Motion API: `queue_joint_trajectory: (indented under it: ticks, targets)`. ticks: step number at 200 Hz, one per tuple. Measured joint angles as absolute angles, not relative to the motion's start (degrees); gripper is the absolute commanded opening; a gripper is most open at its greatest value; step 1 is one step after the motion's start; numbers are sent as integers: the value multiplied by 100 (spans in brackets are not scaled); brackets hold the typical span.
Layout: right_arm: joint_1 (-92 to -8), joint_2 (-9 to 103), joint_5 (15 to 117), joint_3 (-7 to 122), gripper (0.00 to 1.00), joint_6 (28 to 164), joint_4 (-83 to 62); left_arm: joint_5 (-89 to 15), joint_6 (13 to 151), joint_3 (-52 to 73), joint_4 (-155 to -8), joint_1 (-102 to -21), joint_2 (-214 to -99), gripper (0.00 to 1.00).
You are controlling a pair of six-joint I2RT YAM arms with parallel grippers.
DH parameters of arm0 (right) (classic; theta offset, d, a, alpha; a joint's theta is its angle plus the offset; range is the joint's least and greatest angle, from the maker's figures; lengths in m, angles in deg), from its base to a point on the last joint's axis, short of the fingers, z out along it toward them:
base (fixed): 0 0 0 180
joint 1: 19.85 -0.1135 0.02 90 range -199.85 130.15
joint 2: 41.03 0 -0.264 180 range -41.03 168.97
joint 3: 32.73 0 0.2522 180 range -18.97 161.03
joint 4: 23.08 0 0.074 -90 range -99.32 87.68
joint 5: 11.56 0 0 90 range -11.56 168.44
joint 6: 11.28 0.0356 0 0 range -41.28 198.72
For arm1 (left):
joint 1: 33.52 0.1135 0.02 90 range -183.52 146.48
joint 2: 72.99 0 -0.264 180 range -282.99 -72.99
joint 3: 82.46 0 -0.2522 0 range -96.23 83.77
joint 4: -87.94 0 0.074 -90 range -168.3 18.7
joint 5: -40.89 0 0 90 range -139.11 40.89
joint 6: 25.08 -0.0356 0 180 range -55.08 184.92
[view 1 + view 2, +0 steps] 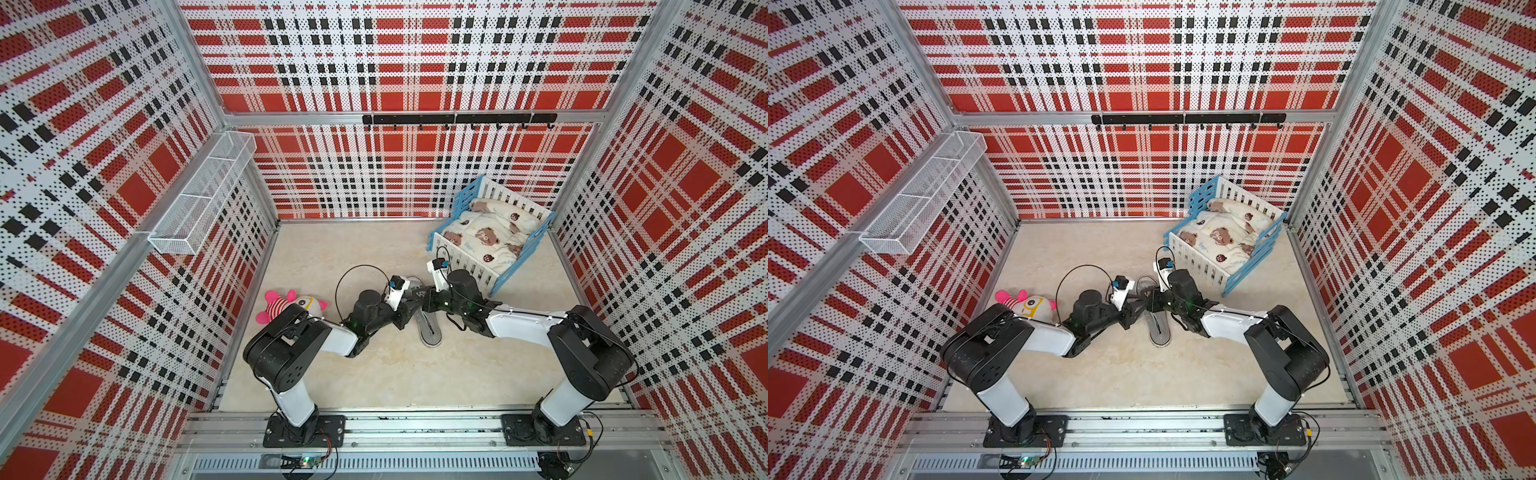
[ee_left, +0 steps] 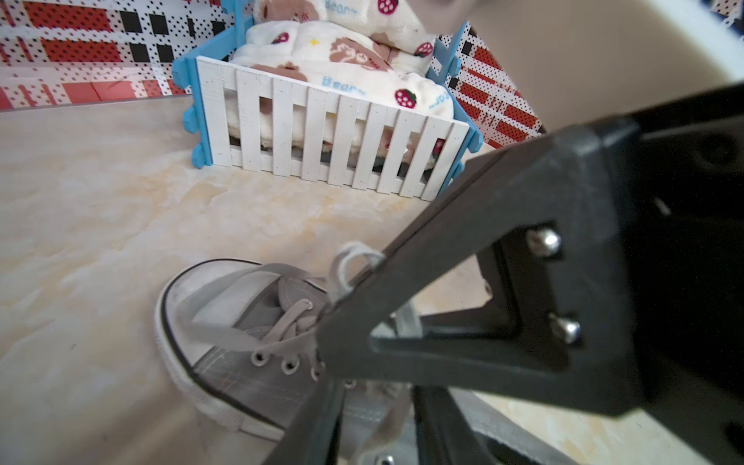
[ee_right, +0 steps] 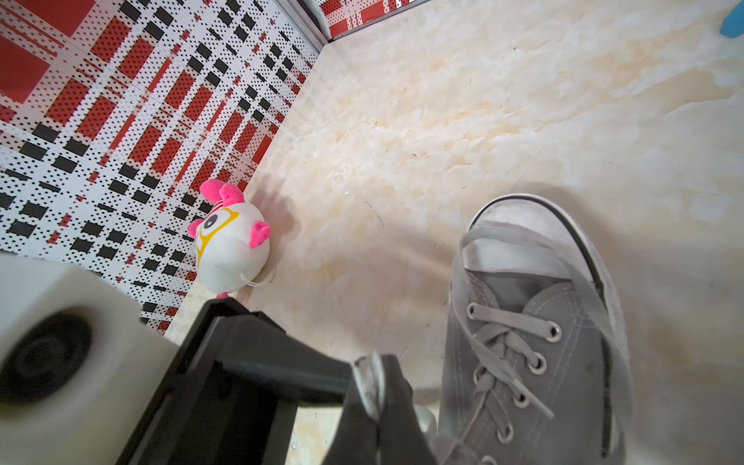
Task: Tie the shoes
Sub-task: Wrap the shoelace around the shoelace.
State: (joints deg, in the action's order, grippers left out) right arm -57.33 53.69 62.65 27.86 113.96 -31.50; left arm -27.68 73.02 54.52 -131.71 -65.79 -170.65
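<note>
The shoes are a single grey canvas sneaker (image 1: 430, 332) (image 1: 1160, 330) with a white toe cap (image 3: 519, 225), lying mid-floor. Both grippers meet above its laced part. My right gripper (image 3: 376, 386) (image 1: 424, 297) is shut on a pale lace, and a small loop of that lace (image 2: 354, 259) sticks out past its dark finger (image 2: 463, 273). My left gripper (image 2: 376, 406) (image 1: 409, 300) hangs just over the eyelets with its jaws apart. A lace strand (image 2: 388, 414) runs loosely through the gap. One long lace (image 3: 523, 237) drapes around the toe cap.
A pink-striped plush toy (image 1: 286, 307) (image 3: 229, 249) lies by the left wall. A blue-and-white toy bed with bedding (image 1: 490, 237) (image 2: 334, 133) stands at the back right, close to the right arm. A wire basket (image 1: 203, 195) and a hook rail (image 1: 457, 119) hang on the walls.
</note>
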Motion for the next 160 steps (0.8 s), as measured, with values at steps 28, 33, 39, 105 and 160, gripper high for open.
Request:
queue_joint_trajectory:
  ticks: [28,33,39,105,160]
  targets:
    - [-5676,5369,6232,2786,0,11396,-3150,-2615,7630,5784,-13450,-6232,-16799,44]
    - [-5663,5369,6224,2786,0,11396,-3150,-2601,7697,5828,-13496,-6181,-16764,44]
    - [-5643,5369,6215,2786,0,11396,-3152,-2604,7776,5861,-13544,-6129,-16742,44]
    - [-5538,5369,6125,2786,0,11398,-3161,-2853,8696,5345,-13669,-5971,-17317,41]
    - [-5503,5369,6055,2784,0,11433,-3198,-3360,9214,4571,-13138,-6286,-17903,42]
